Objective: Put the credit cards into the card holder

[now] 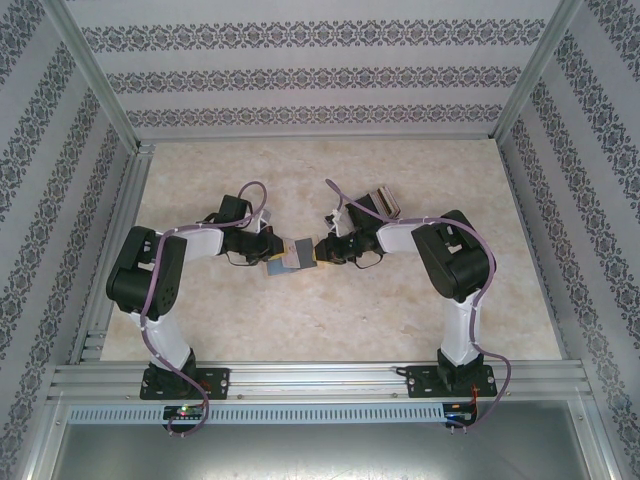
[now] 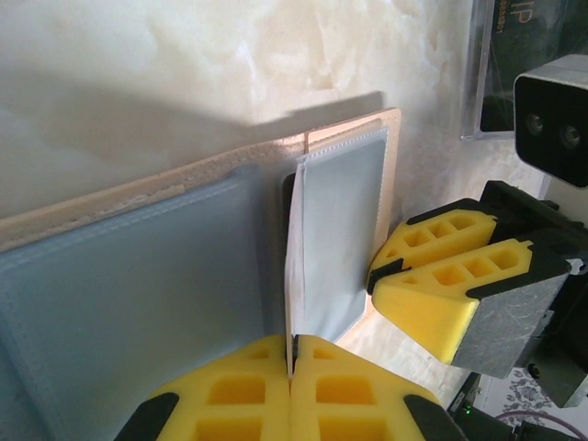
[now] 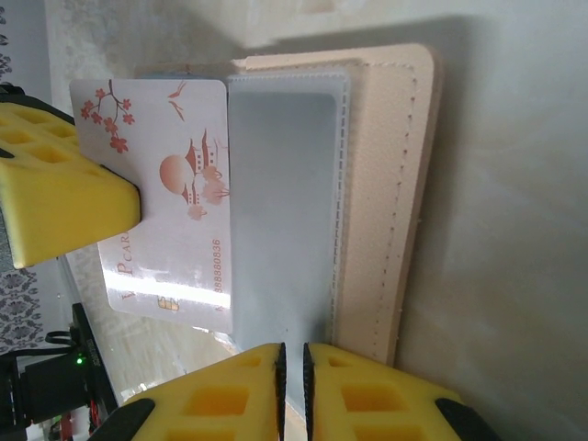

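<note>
We see the left fingers (image 2: 305, 378) pressed together on the card (image 3: 156, 184), pinching its edge. The card reaches from them toward the right fingers (image 3: 318, 381), its far side tucked behind the grey pocket of the holder (image 3: 386, 184). The right fingers pinch that pocket's edge, and the holder sits between both pairs of fingers, over the desk (image 2: 138, 55).

The white credit card with a red pagoda print (image 3: 170, 184) has one side hidden behind the frosted grey plastic sleeve (image 3: 280, 202) of the beige stitched leather card holder (image 3: 386, 184); glare partly washes out its lower lettering. The left wrist view cuts off the holder at the left and the clear plastic stand (image 2: 480, 92) at the top right, its dark card (image 2: 514, 41) blurred.
</note>
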